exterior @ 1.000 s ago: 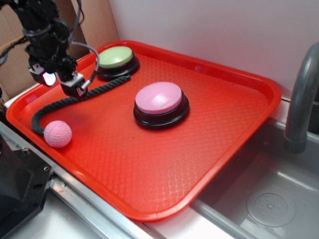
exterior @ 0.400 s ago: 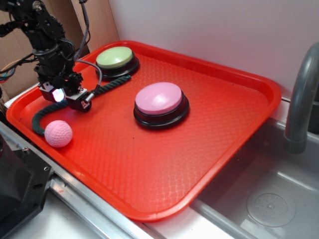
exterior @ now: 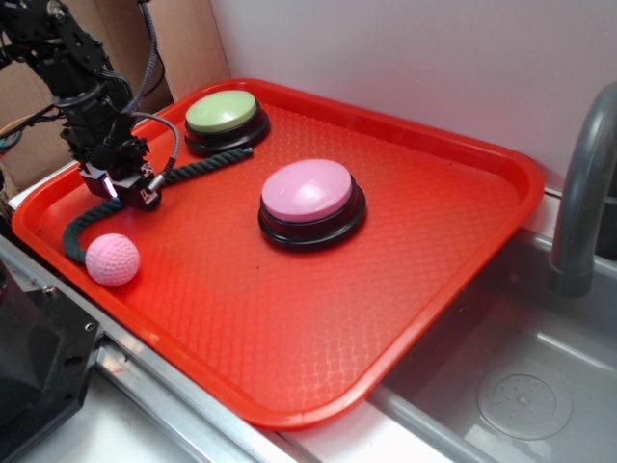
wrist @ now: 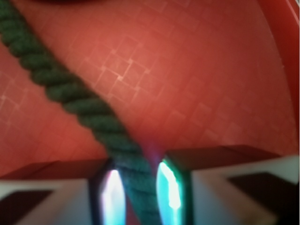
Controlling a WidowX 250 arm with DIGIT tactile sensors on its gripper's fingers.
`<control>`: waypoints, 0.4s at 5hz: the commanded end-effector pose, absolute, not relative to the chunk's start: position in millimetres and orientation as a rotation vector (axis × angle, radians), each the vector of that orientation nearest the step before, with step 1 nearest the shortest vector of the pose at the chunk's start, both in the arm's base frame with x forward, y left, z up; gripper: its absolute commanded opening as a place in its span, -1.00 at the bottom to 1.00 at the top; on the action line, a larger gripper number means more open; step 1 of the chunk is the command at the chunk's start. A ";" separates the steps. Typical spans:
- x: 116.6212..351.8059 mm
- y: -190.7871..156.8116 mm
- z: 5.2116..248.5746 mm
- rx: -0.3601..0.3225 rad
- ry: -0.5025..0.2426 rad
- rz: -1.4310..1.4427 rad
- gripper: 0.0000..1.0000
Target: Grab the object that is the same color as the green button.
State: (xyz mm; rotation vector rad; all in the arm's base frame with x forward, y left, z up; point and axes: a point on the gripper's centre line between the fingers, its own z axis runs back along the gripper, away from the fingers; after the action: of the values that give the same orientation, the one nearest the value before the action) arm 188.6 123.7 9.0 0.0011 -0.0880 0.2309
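Observation:
The dark green twisted rope (exterior: pixel 207 162) lies on the red tray (exterior: pixel 434 260), running from the pale-green button (exterior: pixel 222 113) down to the left. My gripper (exterior: pixel 120 191) is low over the rope's middle at the tray's left side. In the wrist view the rope (wrist: pixel 70 89) runs diagonally and passes between my two fingers, and the gripper (wrist: pixel 138 187) is closed around it, with the lit pads (wrist: pixel 169 185) close against its sides. The rope's part under the gripper is hidden in the exterior view.
A larger pink domed button (exterior: pixel 307 190) stands mid-tray. A pink textured ball (exterior: pixel 112 258) lies near the tray's left front edge, beside the rope's end. A sink (exterior: pixel 521 386) and grey faucet (exterior: pixel 583 193) are at the right. Cardboard (exterior: pixel 183 39) stands behind.
My gripper has come down and slightly left onto the rope's middle, and its fingers have closed in around the rope. The buttons and ball have not moved.

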 end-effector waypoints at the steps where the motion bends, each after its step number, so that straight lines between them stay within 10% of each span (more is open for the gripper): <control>1: 186.3 124.7 10.7 0.008 -0.086 0.242 -1.00; 2: 189.4 124.1 32.6 0.021 -0.133 0.331 -1.00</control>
State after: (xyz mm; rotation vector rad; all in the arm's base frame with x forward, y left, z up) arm 184.4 120.2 23.7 0.0041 -0.0850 0.3543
